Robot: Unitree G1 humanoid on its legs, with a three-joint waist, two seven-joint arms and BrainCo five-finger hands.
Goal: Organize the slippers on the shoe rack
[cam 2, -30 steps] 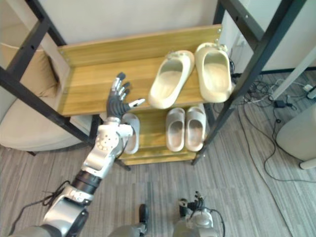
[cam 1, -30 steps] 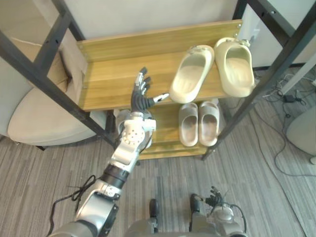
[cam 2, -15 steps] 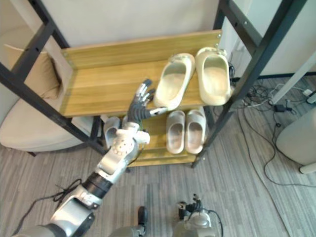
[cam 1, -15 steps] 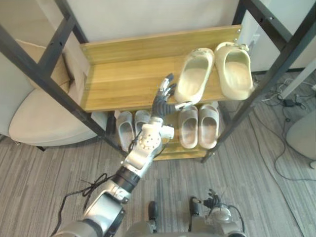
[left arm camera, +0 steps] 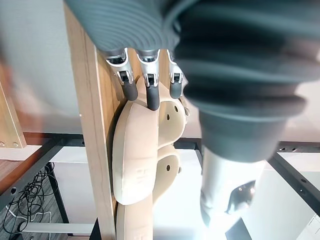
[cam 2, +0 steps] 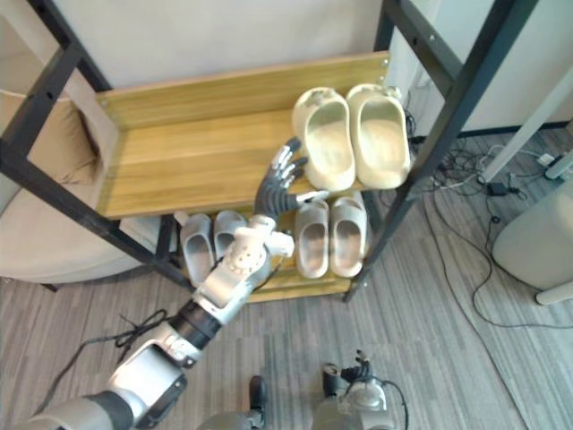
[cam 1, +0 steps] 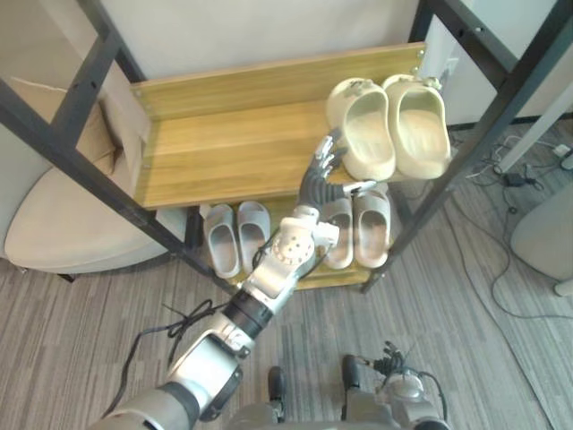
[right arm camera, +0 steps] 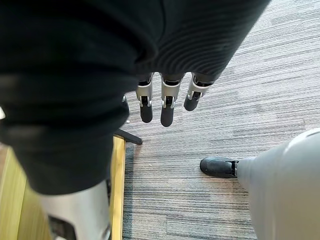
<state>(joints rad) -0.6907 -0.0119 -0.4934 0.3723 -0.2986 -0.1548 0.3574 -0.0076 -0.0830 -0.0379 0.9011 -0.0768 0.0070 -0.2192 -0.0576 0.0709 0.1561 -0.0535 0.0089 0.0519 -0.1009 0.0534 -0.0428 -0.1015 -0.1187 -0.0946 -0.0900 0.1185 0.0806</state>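
A pair of cream slippers lies on the right end of the wooden upper shelf (cam 1: 224, 152), side by side with toes to the back: the left one (cam 1: 363, 130) and the right one (cam 1: 421, 125). My left hand (cam 1: 320, 184) is open at the shelf's front edge, its straight fingers (left arm camera: 152, 95) against the left cream slipper's (left arm camera: 135, 160) side. On the lower shelf stand two grey pairs, one (cam 1: 358, 228) at the right and one (cam 1: 235, 235) at the left. My right hand (right arm camera: 167, 107) hangs open over the carpet, holding nothing.
Black metal posts (cam 1: 483, 125) frame the rack on both sides, one slanting across the left (cam 1: 81, 170). A beige cushioned seat (cam 1: 54, 242) stands to the left. Cables (cam 1: 528, 170) lie on the carpet to the right. The left half of the upper shelf is bare wood.
My left hand has moved right along the upper shelf and pushed the left cream slipper, which has turned from slanted to straight, close beside its partner. The camera has shifted slightly.
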